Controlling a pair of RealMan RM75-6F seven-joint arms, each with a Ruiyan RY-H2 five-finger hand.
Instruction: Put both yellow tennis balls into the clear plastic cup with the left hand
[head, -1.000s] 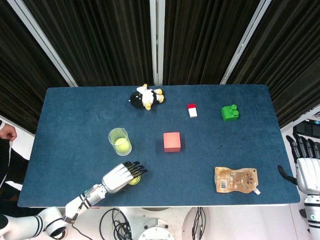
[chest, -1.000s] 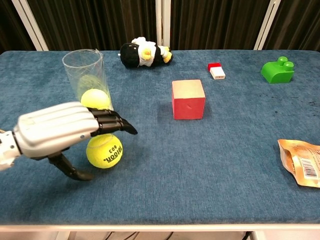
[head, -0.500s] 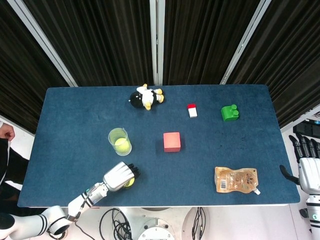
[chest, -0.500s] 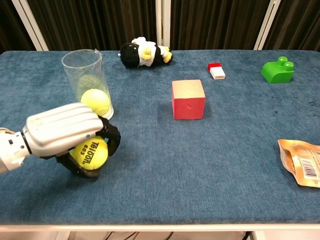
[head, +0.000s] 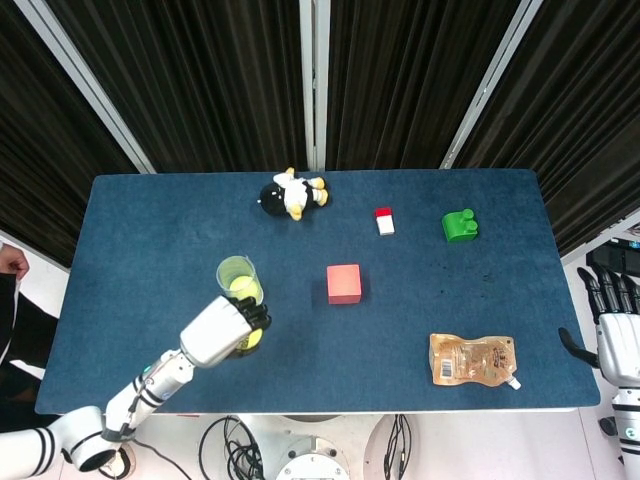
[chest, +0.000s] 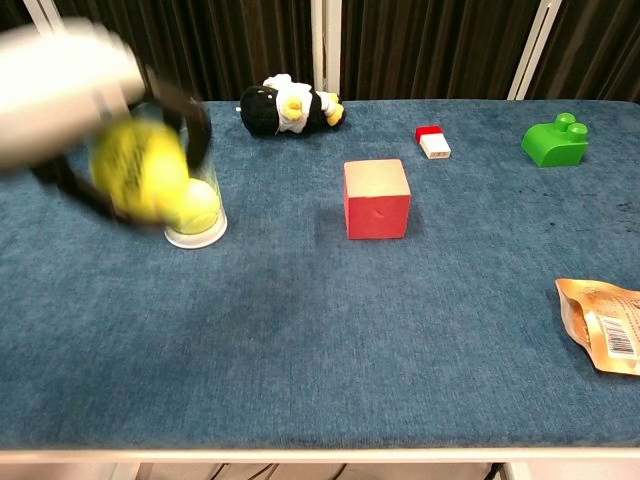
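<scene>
My left hand (head: 220, 330) (chest: 70, 90) grips a yellow tennis ball (chest: 135, 168) (head: 250, 338) and holds it up in the air, just in front of the clear plastic cup (head: 239, 278) (chest: 195, 225). In the chest view the hand and ball are blurred with motion and cover most of the cup. A second yellow tennis ball (chest: 200, 205) (head: 243, 291) lies inside the cup. My right hand (head: 612, 325) hangs off the table's right edge, fingers spread, holding nothing.
A red cube (head: 344, 283) (chest: 377, 198) sits mid-table. A penguin plush (head: 292, 194) (chest: 285, 105) lies behind the cup. A small red-and-white block (head: 384, 221), a green brick (head: 460, 226) and an orange pouch (head: 474, 360) lie to the right.
My left hand closed around the ball that lay on the table, then lifted it up and toward the cup. The right hand stayed put.
</scene>
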